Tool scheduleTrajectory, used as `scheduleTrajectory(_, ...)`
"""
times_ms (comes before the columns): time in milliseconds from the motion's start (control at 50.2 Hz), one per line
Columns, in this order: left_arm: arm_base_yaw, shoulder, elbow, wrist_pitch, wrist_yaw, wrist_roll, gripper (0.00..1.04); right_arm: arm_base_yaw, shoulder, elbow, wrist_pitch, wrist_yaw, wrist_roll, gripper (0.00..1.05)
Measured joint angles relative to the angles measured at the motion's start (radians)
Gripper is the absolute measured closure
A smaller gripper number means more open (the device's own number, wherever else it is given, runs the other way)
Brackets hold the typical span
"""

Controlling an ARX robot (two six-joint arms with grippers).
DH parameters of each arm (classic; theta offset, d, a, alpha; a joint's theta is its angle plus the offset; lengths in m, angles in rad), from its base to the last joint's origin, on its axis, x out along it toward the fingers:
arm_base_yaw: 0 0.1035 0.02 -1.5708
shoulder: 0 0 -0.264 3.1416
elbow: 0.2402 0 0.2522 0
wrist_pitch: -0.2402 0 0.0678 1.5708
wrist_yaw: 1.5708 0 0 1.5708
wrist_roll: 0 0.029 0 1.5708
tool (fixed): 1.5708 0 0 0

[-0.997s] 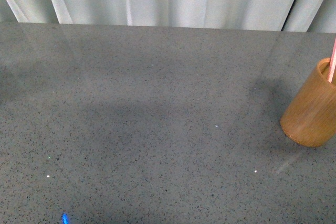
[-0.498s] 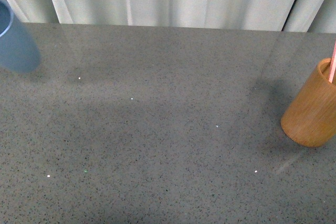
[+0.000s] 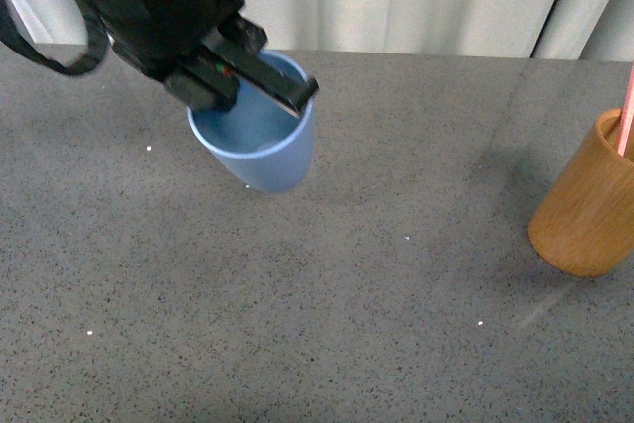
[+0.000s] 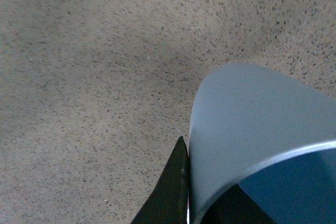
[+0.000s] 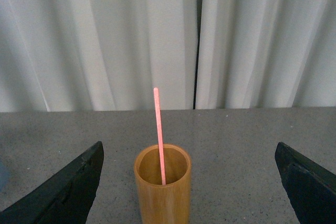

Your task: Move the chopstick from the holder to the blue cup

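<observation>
Straight ahead of the spread right gripper (image 5: 189, 153), the chopstick (image 5: 159, 135) stands upright in the holder (image 5: 161, 198); left gripper (image 3: 253, 84) pinches the cup (image 3: 267, 160).

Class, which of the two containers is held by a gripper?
The blue cup, tilted, its rim pinched by the left gripper. The tan holder stands ungripped on the table, the chopstick inside it.

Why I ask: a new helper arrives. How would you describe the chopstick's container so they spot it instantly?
On the grey speckled table, look far right. There stands a smooth tan-orange wooden cylinder holding a thin pinkish-red stick; the only other vessel is a light blue plastic cup.
</observation>
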Motion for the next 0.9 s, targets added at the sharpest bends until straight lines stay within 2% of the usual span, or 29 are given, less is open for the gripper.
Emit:
scheduleTrajectory(299,-0.03,0.102,-0.015,0.013,-0.056,0.021,1.01,0.0,0.0,0.0,0.0,0.0,0.0,0.1)
scheduleTrajectory(857,-0.026,0.116,-0.038,0.019,-0.051,0.033,1.01,0.0,0.0,0.0,0.0,0.0,0.0,0.1)
scheduleTrajectory(897,-0.026,0.116,-0.038,0.019,-0.05,0.031,0.98,0.0,0.0,0.0,0.0,0.0,0.0,0.1)
